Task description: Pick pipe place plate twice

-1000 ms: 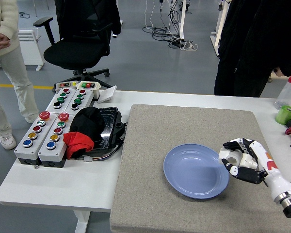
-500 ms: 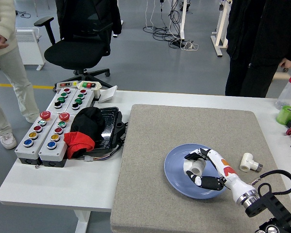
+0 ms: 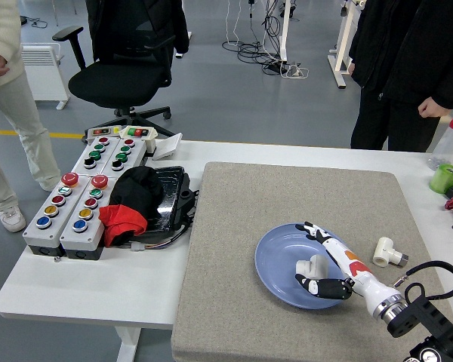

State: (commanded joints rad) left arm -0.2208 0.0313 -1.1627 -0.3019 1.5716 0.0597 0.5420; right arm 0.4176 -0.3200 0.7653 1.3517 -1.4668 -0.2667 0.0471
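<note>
A blue plate point(image 3: 275, 260) lies on the grey mat point(image 3: 234, 219). A white pipe fitting point(image 3: 310, 267) rests in the plate's right part. My right hand point(image 3: 317, 260) is over the plate with its fingers spread around the fitting, not clasping it. A second white pipe fitting point(image 3: 386, 253) lies on the mat to the right of the plate. My left arm does not show.
Four button boxes point(image 3: 75, 204) and a black tray with black and red cloth point(image 3: 140, 200) sit at the left. A green cup point(image 3: 442, 179) and a bottle stand at the far right. People stand at the far side and at the left.
My right hand carried a white fitting from the mat's right side to over the plate, then opened; the fitting now rests in the plate. The person at the far side shifted.
</note>
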